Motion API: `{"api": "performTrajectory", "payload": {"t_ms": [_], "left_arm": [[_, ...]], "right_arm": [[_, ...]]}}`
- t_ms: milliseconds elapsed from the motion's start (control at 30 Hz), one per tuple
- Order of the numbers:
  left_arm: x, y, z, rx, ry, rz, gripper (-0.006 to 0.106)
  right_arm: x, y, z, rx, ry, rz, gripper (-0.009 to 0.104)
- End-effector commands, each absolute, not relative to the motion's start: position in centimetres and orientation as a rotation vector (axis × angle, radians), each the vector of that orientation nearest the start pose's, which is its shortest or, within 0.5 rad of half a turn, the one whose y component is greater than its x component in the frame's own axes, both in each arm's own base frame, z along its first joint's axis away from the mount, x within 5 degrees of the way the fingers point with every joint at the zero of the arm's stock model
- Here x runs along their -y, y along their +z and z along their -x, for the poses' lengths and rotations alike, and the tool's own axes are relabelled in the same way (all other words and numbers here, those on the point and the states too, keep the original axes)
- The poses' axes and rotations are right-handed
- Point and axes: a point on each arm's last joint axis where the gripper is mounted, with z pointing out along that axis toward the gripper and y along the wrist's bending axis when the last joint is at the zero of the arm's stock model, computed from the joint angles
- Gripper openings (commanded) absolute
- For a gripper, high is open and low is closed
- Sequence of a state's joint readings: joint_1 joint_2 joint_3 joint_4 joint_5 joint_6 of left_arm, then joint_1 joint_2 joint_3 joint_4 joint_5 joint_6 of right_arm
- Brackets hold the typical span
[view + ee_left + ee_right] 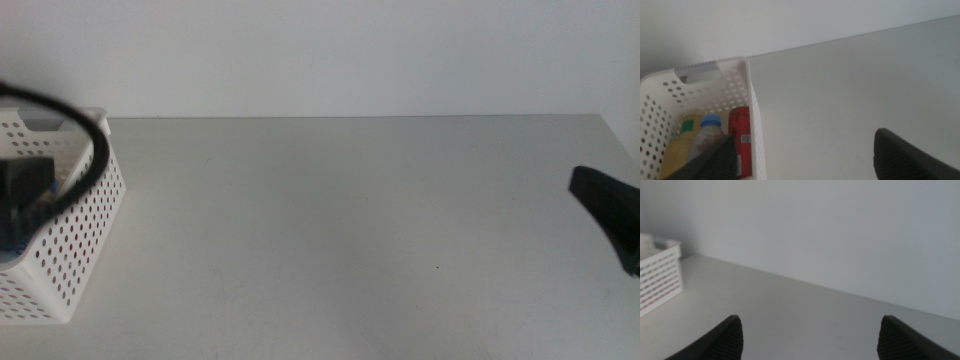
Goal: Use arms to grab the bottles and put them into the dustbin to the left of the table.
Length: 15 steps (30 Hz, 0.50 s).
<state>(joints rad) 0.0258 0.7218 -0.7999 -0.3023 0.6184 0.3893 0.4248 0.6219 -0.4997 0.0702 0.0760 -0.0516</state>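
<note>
Bottles: pale-yellow tea bottle [682, 145], blue-capped water bottle [707, 137], red can [741, 140] – inside white perforated plastic basket [751, 120].
Left gripper [805, 157]: above basket, jaws apart.
Right gripper [810, 340]: jaws spread – empty, over grey-white table [340, 220].

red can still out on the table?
No, the red can stands inside the white basket, beside the water bottle and tea bottle.

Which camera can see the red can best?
The left wrist view: the red can stands in the white basket beside two bottles. The middle view shows the basket, but the arm hides its inside. The right wrist view shows only the basket's outside.
</note>
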Motion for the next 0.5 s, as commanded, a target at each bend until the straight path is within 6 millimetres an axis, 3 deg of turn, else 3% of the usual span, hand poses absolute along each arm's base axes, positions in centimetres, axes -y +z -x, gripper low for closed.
{"api": "performTrajectory", "payload": {"t_ms": [0,67,233,467], "left_arm": [[1.2,35.6,-12.1,-1.889,-0.075,-0.185,0.094],[1.3,33.7,-10.2,-1.88,-0.074,-0.185,0.094],[1.3,29.0,-6.6,-1.848,-0.053,-0.194,0.094],[1.3,23.1,-4.7,-1.835,-0.045,-0.191,0.094]], "right_arm": [[-3.8,33.5,-11.7,-1.523,0.252,0.242,0.075],[-2.3,32.8,-10.7,-1.497,0.172,0.159,0.075],[-0.2,28.7,-7.7,-1.476,0.027,0.019,0.075],[0.2,24.2,-5.7,-1.451,-0.027,-0.032,0.075]]}}
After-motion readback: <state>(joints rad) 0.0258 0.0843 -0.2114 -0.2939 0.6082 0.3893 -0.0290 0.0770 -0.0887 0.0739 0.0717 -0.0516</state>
